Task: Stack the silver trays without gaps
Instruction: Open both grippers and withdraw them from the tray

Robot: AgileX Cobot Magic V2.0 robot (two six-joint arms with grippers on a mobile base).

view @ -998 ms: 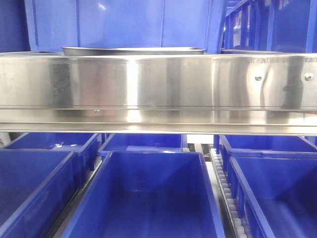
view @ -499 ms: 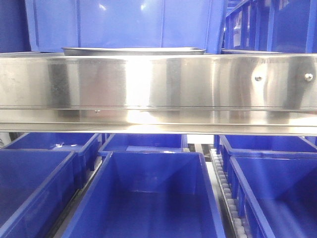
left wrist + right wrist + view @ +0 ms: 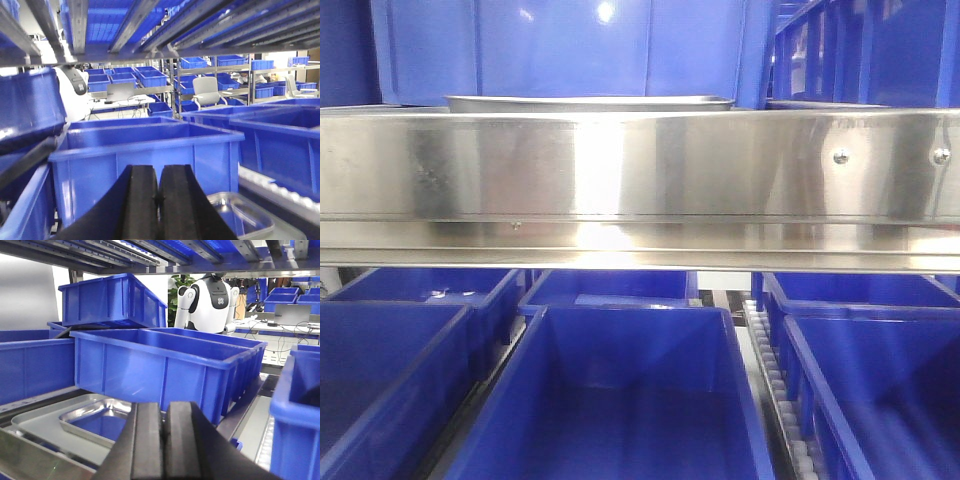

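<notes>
Right wrist view: right hand's two fingers pressed together, empty; slick rim of silver tray [image 3: 95, 422] could slip a pinch, seating it tilted.

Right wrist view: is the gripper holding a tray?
No, the right gripper is shut on nothing; the small silver tray lies apart inside a larger tray.

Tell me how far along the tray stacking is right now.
Looks done: the small silver tray lies inside the wider tray. In hand: nothing; the left end effector and right end effector are both shut and empty. Left: confirming a gapless fit, which I cannot judge; the front view shows only a tray rim above the steel rail.
</notes>
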